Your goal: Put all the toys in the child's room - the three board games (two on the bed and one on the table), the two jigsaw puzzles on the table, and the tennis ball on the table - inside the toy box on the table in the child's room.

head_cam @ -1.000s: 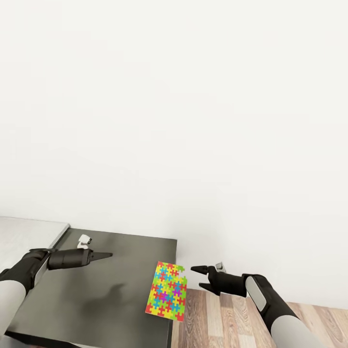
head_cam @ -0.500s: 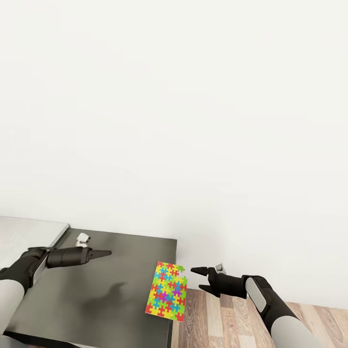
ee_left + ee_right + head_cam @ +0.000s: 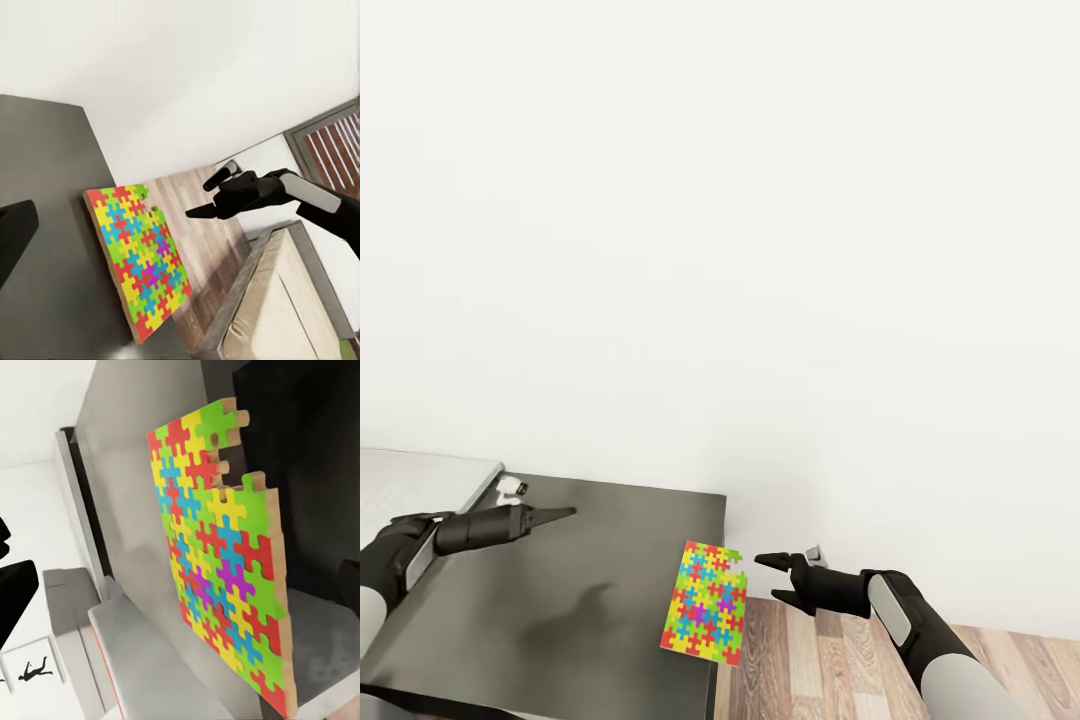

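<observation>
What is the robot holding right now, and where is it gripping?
Nothing. The right hand is open beside the puzzle; the left hand points over the dark top, empty.

You face a plain white wall (image 3: 740, 230) filling the upper two thirds of the head frame. Lower left: a dark grey-topped bench (image 3: 560, 600), matte, softly shadowed. At the far left edge, a paler grey surface (image 3: 410, 480) sits beside it. Lower right: wood-plank floor (image 3: 810, 660), warm brown. Left wrist frame, lower right, shows a beige bed (image 3: 277, 307). Light is even and diffuse.
</observation>
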Robot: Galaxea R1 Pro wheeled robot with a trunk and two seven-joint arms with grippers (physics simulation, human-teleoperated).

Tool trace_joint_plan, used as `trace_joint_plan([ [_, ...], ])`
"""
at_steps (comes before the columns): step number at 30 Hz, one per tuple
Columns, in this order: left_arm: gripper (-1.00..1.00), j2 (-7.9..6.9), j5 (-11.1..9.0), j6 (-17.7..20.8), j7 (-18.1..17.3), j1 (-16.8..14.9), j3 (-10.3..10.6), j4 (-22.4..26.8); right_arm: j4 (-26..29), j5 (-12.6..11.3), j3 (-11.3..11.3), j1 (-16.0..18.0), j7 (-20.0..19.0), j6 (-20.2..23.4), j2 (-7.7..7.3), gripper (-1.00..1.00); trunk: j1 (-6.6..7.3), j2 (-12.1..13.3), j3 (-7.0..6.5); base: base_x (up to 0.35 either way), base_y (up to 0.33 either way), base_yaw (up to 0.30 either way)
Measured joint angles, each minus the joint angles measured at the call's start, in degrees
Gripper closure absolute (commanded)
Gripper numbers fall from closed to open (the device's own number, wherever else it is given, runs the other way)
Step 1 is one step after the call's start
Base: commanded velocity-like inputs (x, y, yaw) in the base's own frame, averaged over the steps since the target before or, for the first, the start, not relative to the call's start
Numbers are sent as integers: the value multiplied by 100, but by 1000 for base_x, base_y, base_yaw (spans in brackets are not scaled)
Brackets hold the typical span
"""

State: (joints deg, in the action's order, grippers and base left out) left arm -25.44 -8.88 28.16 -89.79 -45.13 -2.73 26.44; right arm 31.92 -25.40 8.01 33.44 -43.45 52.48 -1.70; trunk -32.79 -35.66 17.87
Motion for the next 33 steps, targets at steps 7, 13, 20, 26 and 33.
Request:
trace_joint_plan([
  [7, -100, -36, -117, 6, 0, 22, 1, 30, -1, 3, -2, 0, 0, 0, -3, -100, -154, -281, 126, 0, 0, 0],
  [13, -100, -44, -135, 11, 0, 25, -1, 35, -1, 4, -3, 0, 0, 0, -7, -100, -286, -523, 234, 0, 0, 0],
  [20, -100, -34, -140, 57, 0, 30, 8, 39, -1, 5, -3, 0, 0, 0, -3, -100, -440, -804, 360, 0, 0, 0],
  [26, -100, -31, -141, 88, 0, 32, 10, 51, -1, 7, -3, 0, 0, 0, -7, -100, -572, -1045, 468, 0, 0, 0],
  [33, -100, -9, -142, 230, 0, 31, 11, 157, -1, 6, -3, 0, -2, 0, -12, -100, -594, -1087, 487, 0, 0, 0],
])
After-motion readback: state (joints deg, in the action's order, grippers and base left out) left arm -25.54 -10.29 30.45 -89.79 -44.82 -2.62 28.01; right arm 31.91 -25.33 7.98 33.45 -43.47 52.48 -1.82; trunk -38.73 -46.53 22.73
